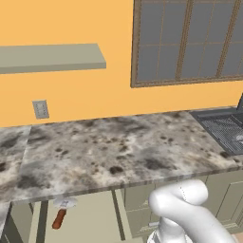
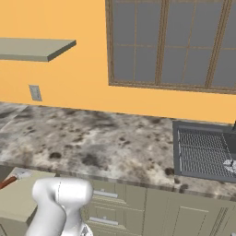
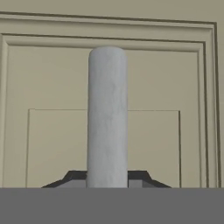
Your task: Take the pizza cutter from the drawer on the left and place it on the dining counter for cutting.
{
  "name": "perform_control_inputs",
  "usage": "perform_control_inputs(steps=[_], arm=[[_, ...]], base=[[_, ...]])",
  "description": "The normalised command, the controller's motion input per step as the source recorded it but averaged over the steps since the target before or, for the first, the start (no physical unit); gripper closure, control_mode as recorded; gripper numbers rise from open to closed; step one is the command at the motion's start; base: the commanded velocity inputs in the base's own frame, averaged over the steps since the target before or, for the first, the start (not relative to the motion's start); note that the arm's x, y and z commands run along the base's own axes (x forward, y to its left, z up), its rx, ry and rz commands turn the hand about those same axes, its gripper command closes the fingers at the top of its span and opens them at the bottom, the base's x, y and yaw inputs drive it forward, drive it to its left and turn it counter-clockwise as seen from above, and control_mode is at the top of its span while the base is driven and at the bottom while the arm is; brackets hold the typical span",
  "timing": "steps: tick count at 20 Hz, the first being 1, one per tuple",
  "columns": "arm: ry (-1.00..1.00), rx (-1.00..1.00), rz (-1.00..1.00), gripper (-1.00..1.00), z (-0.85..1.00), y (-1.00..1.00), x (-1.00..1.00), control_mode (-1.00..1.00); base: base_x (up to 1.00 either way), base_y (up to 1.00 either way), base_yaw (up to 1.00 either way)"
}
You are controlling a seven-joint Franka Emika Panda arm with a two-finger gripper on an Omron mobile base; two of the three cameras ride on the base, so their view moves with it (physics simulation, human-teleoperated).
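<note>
The drawer (image 1: 85, 216) stood open with the pizza cutter (image 1: 60, 213) still inside, untaken; the tool's (image 3: 107, 180) grip on the silver handle (image 3: 107, 118) was unclear.

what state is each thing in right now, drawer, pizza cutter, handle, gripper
drawer: pulled open under the wall counter.
pizza cutter: lying flat inside the drawer, not gripped.
silver bar handle: close in front of the hand camera, between the two finger tips.
gripper: jaws either side of the bar; contact cannot be told.
</note>
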Motion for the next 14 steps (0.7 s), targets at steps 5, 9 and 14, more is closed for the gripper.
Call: perform_control_inputs(steps=[5, 9, 14], arm=[[0.0, 0.0, -0.01, 1.0, 0.0, 0.0, -0.74, -1.0], [0.0, 0.0, 0.0, 1.0, 0.0, 0.0, -0.47, -1.0], [0.0, 0.0, 0.0, 1.0, 0.0, 0.0, -0.38, -1.0]], base=[[0.0, 0.0, 0.0], [0.0, 0.0, 0.0], [0.0, 0.0, 0.0]])
